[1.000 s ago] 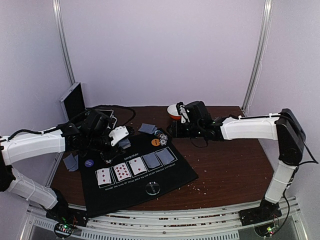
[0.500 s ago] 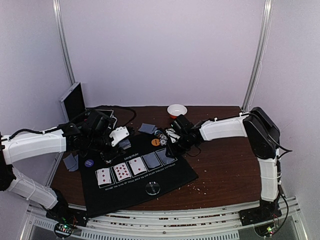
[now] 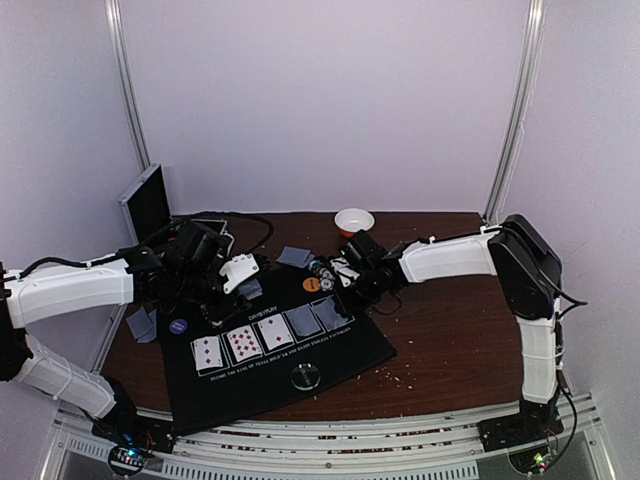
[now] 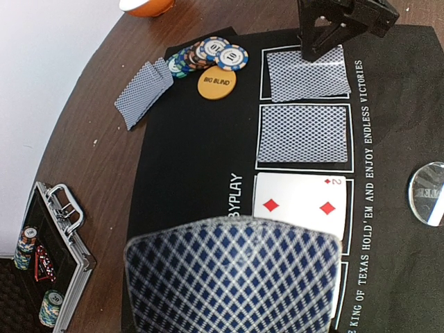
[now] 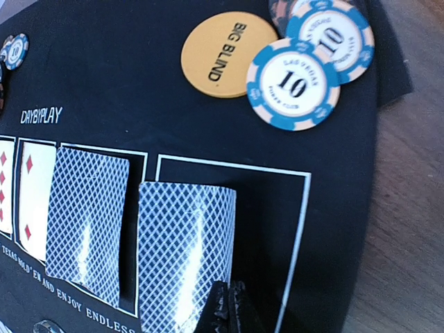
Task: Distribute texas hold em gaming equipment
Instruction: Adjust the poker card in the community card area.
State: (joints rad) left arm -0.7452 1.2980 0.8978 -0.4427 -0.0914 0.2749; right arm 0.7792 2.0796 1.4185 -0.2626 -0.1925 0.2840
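Presently: right gripper point(image 5: 225, 305) tips-down on the black mat point(image 5: 125, 90), fingers pressed together against the outer edge of the end card point(image 5: 184, 243), which lies face-down in the last box. The card spreads toward 11 o'clock from the tips. Whether it is nipped, cannot tell. Striped chips point(image 5: 295, 83) and orange disc point(image 5: 229, 54) lie at 12 o'clock. Left gripper point(image 3: 240, 275) clamps a held card point(image 4: 232, 277), back showing, over the mat's 11 o'clock edge.

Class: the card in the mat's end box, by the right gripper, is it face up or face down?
Face down: the card shows its blue criss-cross back, no red pips.
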